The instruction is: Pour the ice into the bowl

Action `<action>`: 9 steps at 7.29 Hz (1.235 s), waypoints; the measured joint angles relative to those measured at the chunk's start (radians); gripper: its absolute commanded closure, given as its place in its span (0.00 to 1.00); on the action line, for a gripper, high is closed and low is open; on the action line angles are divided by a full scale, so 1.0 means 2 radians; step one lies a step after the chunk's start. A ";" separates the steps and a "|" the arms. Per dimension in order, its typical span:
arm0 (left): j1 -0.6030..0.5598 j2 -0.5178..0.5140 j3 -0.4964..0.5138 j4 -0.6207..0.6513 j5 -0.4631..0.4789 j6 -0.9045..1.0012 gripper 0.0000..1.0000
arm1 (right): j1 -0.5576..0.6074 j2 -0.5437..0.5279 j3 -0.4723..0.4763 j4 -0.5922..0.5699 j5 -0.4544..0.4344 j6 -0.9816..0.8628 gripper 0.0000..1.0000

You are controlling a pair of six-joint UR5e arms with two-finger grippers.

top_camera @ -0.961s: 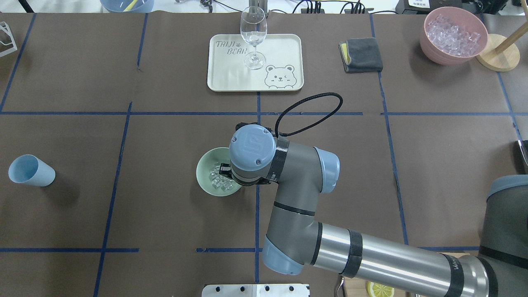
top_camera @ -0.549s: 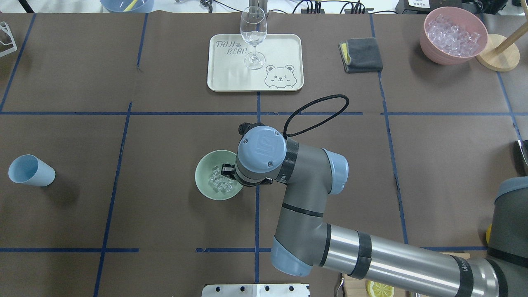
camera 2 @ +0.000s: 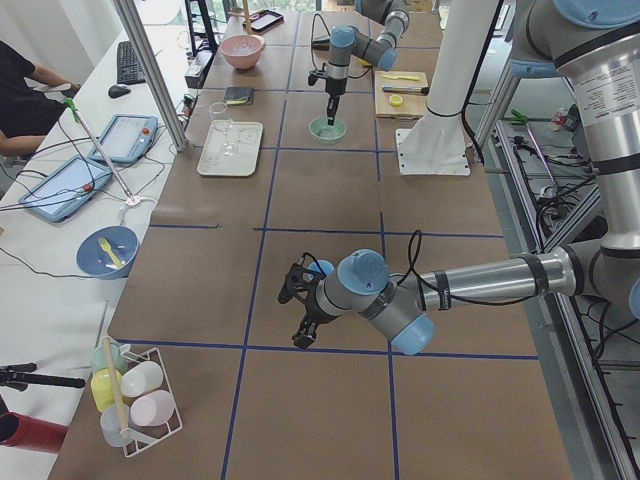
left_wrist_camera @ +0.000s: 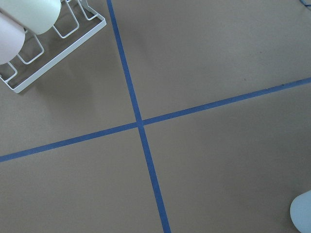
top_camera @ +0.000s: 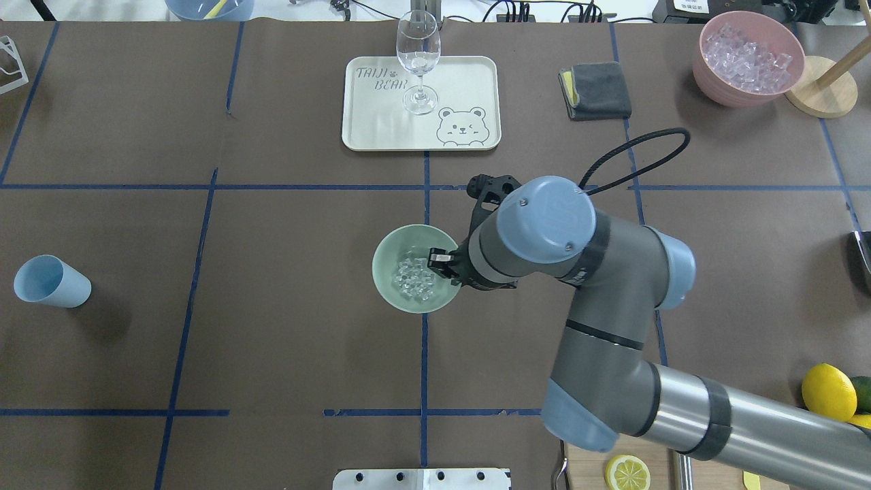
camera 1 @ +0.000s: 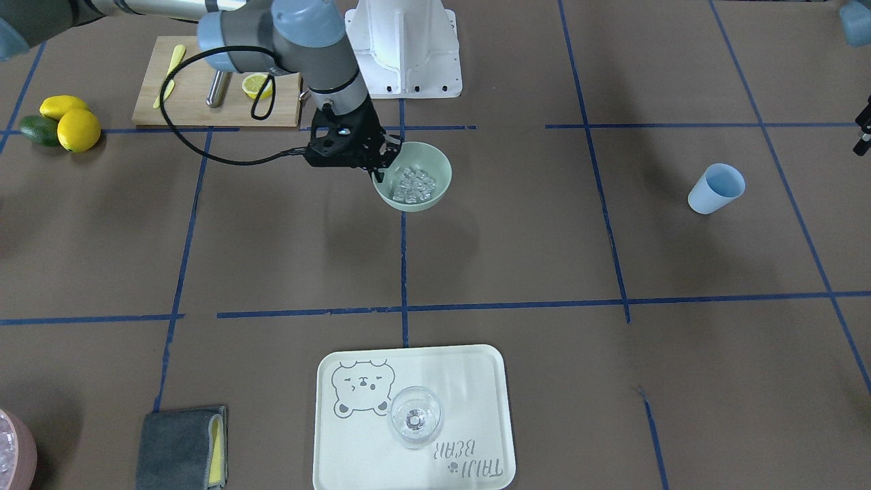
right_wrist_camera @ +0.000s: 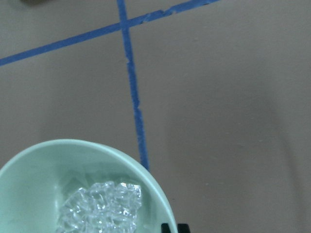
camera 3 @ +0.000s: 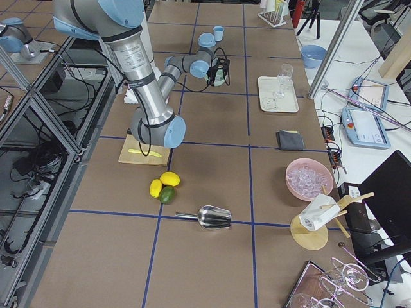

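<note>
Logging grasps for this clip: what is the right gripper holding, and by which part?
The right gripper holds the mint-green bowl, with ice inside, pinched at its rim on the robot's right side.

One mint bowl (top_camera: pixel 401 239), one pink tub (top_camera: pixel 735 97), one bear tray (top_camera: pixel 381 116), one grey cloth (top_camera: pixel 599 90), one metal scoop (camera 3: pixel 212 218), two whole lemons (camera 1: pixel 63 105) (camera 1: pixel 78 129).

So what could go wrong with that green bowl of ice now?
The right end effector pinches the pale mint-green round bowl at one spot on its rim only. The bowl might tilt or slip, and the small clear ice cubes could spill onto the brown table. Also, the tall clear wine glass stands on the cream tray beyond the bowl. A wide swing of the right arm could knock it.
</note>
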 measured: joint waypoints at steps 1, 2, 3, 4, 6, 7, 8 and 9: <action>-0.001 0.001 -0.001 0.000 0.000 -0.001 0.00 | 0.016 -0.041 0.033 0.001 0.008 -0.017 1.00; -0.003 0.001 -0.001 0.000 -0.001 -0.001 0.00 | 0.039 -0.081 0.056 0.002 0.023 -0.043 1.00; -0.004 0.002 0.000 0.000 0.000 -0.001 0.00 | 0.073 -0.117 0.067 0.004 0.049 -0.083 1.00; -0.005 0.004 0.001 0.000 0.000 -0.002 0.00 | 0.109 -0.147 0.070 0.004 0.077 -0.129 1.00; -0.005 0.005 0.007 0.000 0.001 -0.002 0.00 | 0.170 -0.206 0.070 0.008 0.116 -0.208 1.00; -0.004 0.003 0.010 0.000 0.000 -0.002 0.00 | 0.192 -0.232 0.068 0.018 0.130 -0.232 1.00; -0.003 0.000 0.011 -0.001 -0.001 -0.004 0.00 | 0.209 -0.256 0.064 0.033 0.142 -0.248 1.00; -0.003 -0.002 0.009 -0.003 -0.002 -0.005 0.00 | 0.221 -0.282 0.060 0.057 0.150 -0.258 1.00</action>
